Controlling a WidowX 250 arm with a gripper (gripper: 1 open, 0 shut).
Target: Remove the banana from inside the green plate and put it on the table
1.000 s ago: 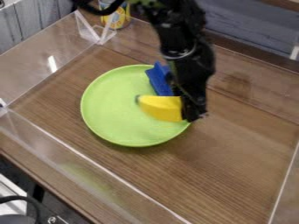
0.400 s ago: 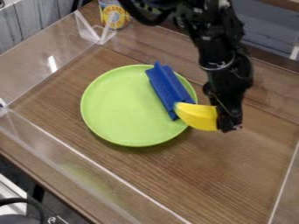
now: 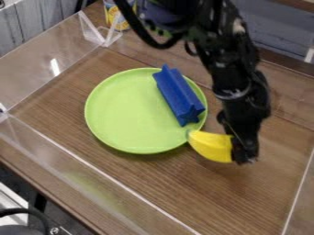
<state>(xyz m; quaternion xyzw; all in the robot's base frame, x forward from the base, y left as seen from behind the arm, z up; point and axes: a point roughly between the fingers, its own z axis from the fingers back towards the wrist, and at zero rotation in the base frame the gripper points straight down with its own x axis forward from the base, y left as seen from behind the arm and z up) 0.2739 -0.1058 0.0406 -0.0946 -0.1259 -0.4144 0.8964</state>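
Observation:
The banana [image 3: 211, 145], short, yellow and curved, is held low over the table [image 3: 147, 188] just off the green plate's [image 3: 123, 115] right front rim. My gripper [image 3: 233, 147] is shut on the banana's right end, its black arm coming down from the top of the view. Whether the banana touches the wood I cannot tell. The round lime-green plate lies left of centre.
A long blue block [image 3: 179, 94] lies across the plate's right side. Clear acrylic walls [image 3: 37, 60] ring the tabletop. A yellow container [image 3: 119, 16] stands beyond the back wall at the top.
The arm has carried the banana out of the plate, to the right and then down toward the wood in front of the rim. The blue block stays on the plate.

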